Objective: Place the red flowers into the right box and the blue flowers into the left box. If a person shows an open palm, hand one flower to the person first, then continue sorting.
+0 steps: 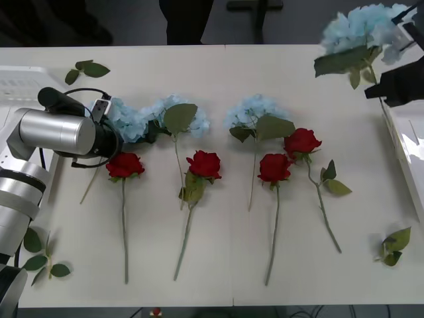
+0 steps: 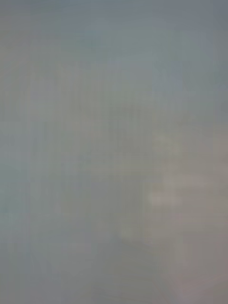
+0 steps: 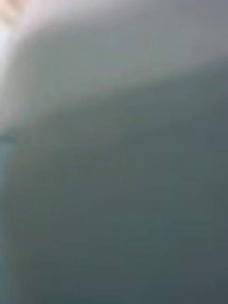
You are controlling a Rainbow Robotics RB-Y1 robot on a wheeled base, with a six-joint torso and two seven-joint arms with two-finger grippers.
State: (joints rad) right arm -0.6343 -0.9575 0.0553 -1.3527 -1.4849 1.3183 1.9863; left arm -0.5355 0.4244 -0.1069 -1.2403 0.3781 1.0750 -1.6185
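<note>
A: What lies on the counter?

B: Four red flowers lie in a row across the middle, blooms toward the far edge and stems pointing toward the robot. Just behind them lie three blue flowers, two close together on the left and one nearer the centre, each with a large green leaf.

A: And the fourth blue flower?

B: A blue flower is raised in the air at the far right, above the counter's far corner, with the right arm's dark end effector just beside its leaves and stem. That end effector is pinching the stem.

A: Where are the boxes?

B: The right box sits at the right edge of the counter, seen in part. The left box sits at the far left edge, partly hidden by the left arm.

A: What about the left end effector?

B: The left arm reaches over the left side, its silver wrist beside the leftmost blue bloom. Its end effector's state cannot be told. Both wrist views are blurred grey. Loose leaf sprigs lie near the corners.
</note>
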